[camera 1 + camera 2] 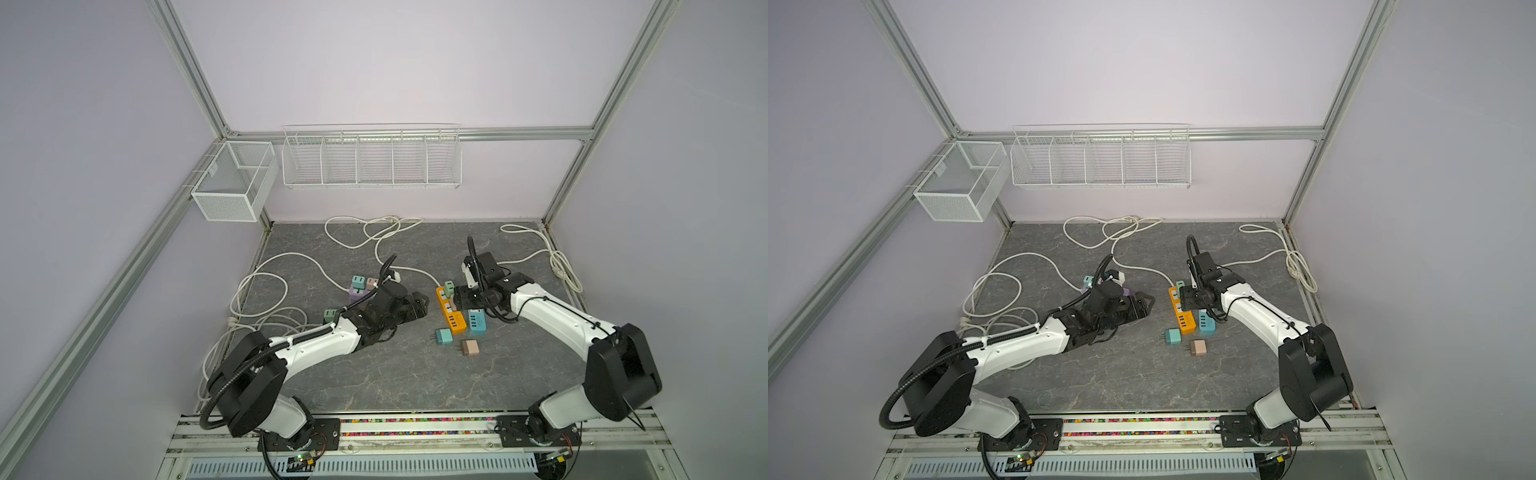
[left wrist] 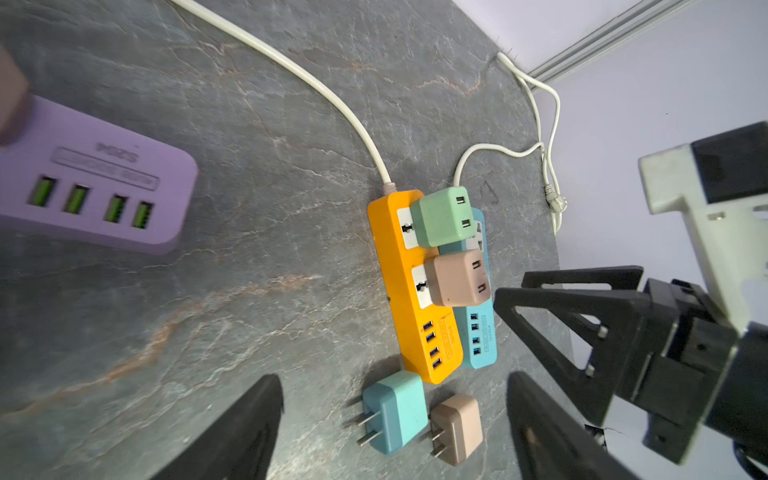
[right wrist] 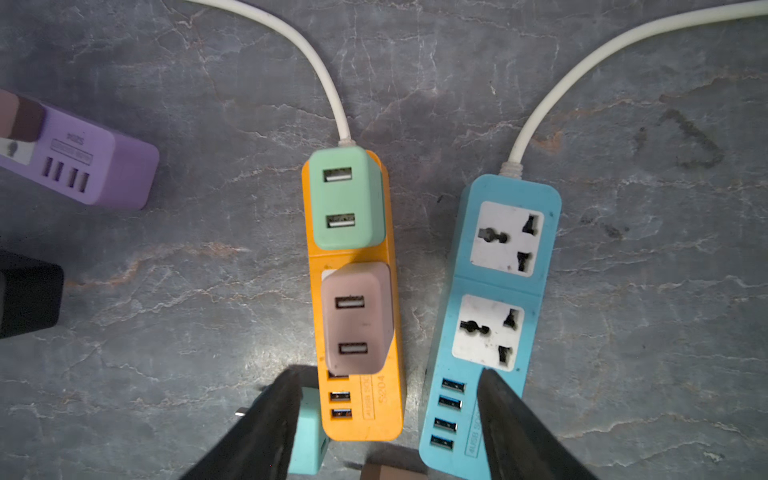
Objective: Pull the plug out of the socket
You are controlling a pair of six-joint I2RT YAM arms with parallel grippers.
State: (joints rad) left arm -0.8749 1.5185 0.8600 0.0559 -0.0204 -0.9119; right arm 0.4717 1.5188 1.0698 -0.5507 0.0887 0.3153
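Observation:
An orange socket strip [image 3: 395,353] [image 1: 455,325] lies right of the table's middle. A mint-green plug [image 3: 345,203] [image 2: 442,216] and a pinkish-brown plug [image 3: 357,320] [image 2: 457,278] sit in its two sockets. My right gripper [image 3: 388,374] [image 1: 461,299] hangs over the strip near the brown plug, open, with nothing between its fingers. In the top views it hides the brown plug. My left gripper [image 2: 392,380] [image 1: 424,306] is open and empty, a little to the left of the strip.
A blue strip [image 3: 494,282] with empty sockets lies against the orange one. A loose teal plug [image 2: 395,411] and a loose beige plug [image 2: 457,428] lie in front of them. A purple strip [image 2: 95,187] holding plugs lies at the left. White cords [image 1: 286,286] loop across the table's back.

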